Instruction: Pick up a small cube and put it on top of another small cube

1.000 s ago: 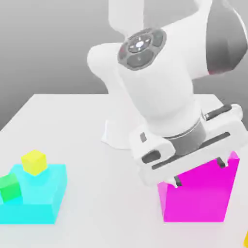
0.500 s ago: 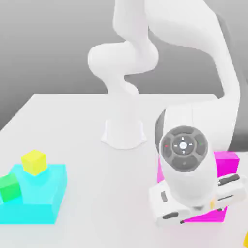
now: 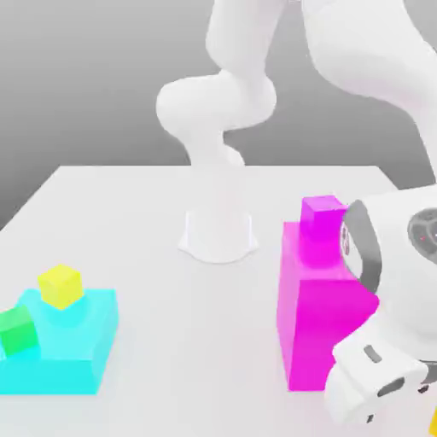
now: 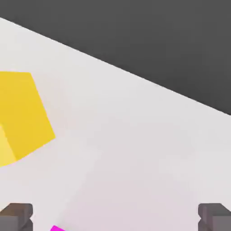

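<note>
The small orange-amber cube (image 4: 20,115) lies on the white table in the hand view, off to one side of my gripper (image 4: 115,217) and not between the fingers. The dark fingertips (image 4: 16,215) stand wide apart with nothing between them, so the gripper is open. In the exterior view a sliver of this cube (image 3: 434,420) shows at the lower right edge, just beside my white hand (image 3: 375,388), which hangs low in front of the big magenta block. The small green cube (image 3: 15,333) sits on the cyan block at the far left of the exterior view.
A large cyan block (image 3: 72,346) carries a lemon-yellow small cube (image 3: 60,285). A tall magenta block (image 3: 311,324) with a magenta small cube (image 3: 323,213) on top stands close to my hand. The robot base (image 3: 218,235) stands mid-table. The table edge runs close past the orange cube.
The arm has swung down and towards the exterior view's right, from above the magenta block to its front right. The small magenta cube has come into view. The fingers stayed open.
</note>
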You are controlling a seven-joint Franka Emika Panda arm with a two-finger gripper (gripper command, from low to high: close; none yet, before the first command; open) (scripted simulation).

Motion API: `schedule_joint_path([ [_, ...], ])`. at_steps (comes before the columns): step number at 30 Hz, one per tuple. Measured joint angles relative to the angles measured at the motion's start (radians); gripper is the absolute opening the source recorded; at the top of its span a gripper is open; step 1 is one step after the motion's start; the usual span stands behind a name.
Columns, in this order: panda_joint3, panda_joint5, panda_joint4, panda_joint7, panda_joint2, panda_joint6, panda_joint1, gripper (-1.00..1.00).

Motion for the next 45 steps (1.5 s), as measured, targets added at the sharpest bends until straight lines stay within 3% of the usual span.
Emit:
schedule_joint_path([
  [5,-0.005,-0.130,0.018,0.017,-0.013,0.073,0.112,0.00],
  [8,0.014,-0.131,0.046,0.004,0.092,0.168,0.119,0.00],
  [9,0.017,-0.132,0.052,0.000,0.111,0.166,0.117,-1.00],
  [16,0.015,-0.136,0.051,0.000,0.103,0.155,0.119,-1.00],
  [21,-0.022,-0.150,0.005,-0.059,-0.031,0.059,0.077,-1.00],
  [36,-0.141,-0.151,-0.103,-0.777,-0.143,-0.166,-0.314,-1.00],
  [45,-0.194,-0.180,-0.151,-1.304,-0.207,-0.232,-0.506,-1.00],
])
